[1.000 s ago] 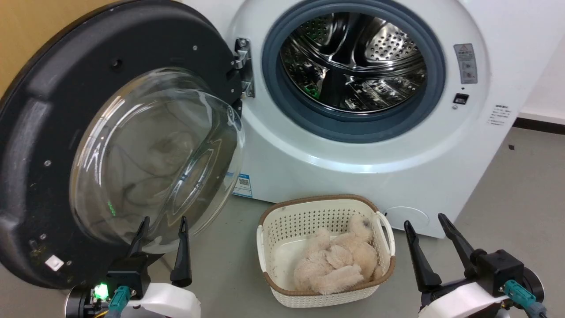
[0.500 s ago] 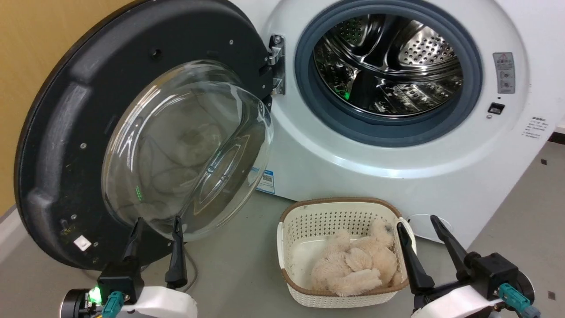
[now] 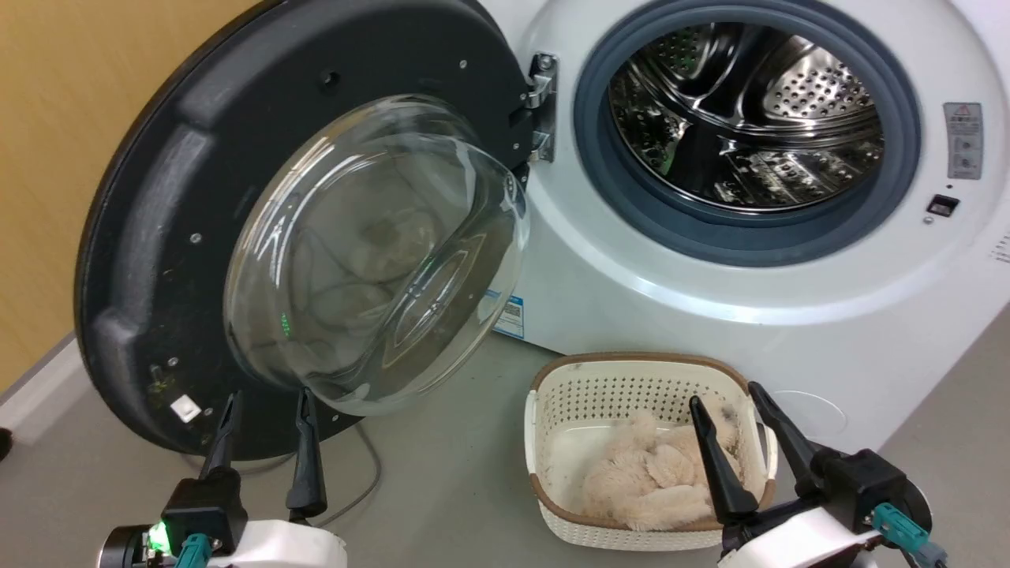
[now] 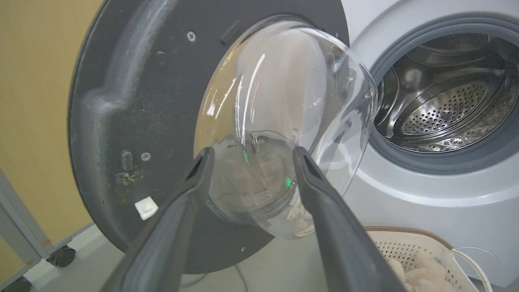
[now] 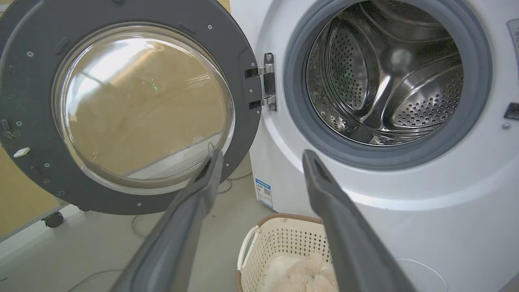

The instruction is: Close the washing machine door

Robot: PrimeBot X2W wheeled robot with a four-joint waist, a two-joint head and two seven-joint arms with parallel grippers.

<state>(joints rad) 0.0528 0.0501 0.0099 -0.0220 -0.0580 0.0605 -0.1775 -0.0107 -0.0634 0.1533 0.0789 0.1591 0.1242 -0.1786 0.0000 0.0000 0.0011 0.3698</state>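
Door: the washing machine door (image 3: pixel 316 237) hangs wide open on its hinge (image 3: pixel 540 106), well apart from the drum opening (image 3: pixel 750 126).
Left gripper (image 3: pixel 268 394): fingers spread, empty, tips just under the door's glass bowl.
Right gripper (image 3: pixel 724 394): spread, empty, in front of the laundry basket (image 3: pixel 631 359).
Change: the whole head view has shifted, so the camera moved; the door shows no swing.
Meaning: closing seems not yet begun, and the robot is probably lining up.
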